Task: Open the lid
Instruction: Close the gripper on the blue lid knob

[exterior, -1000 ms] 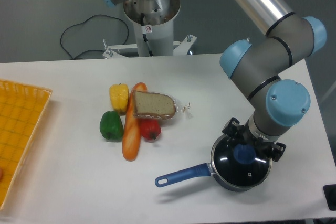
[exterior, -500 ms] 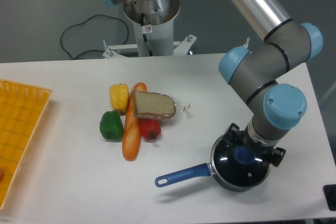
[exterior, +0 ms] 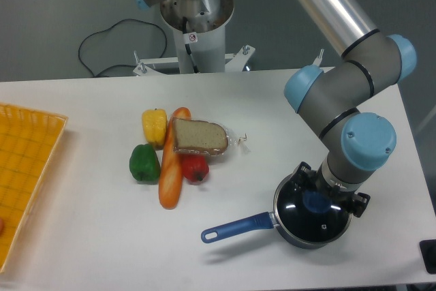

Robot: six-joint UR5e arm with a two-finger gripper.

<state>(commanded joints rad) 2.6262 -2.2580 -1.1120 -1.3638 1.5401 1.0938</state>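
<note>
The lid (exterior: pixel 315 217), dark glass with a metal rim and a blue knob (exterior: pixel 315 201), sits on a saucepan (exterior: pixel 298 238) at the front right of the table. My gripper (exterior: pixel 321 192) hangs straight down over the lid, right at the knob. The blue wrist joint above hides most of the fingers. Black gripper parts show to the left and right of the knob. Whether the fingers touch the knob does not show.
The saucepan's long blue handle (exterior: pixel 235 227) points left toward the table's middle. A yellow pepper (exterior: pixel 154 125), green pepper (exterior: pixel 144 163), red pepper (exterior: pixel 195 167), baguette (exterior: pixel 169 170) and bread slice (exterior: pixel 199 137) lie in a cluster. An orange tray (exterior: pixel 27 175) sits at the left edge.
The arm's wrist has shifted slightly and sunk a little over the lid. The lid and saucepan have not moved.
</note>
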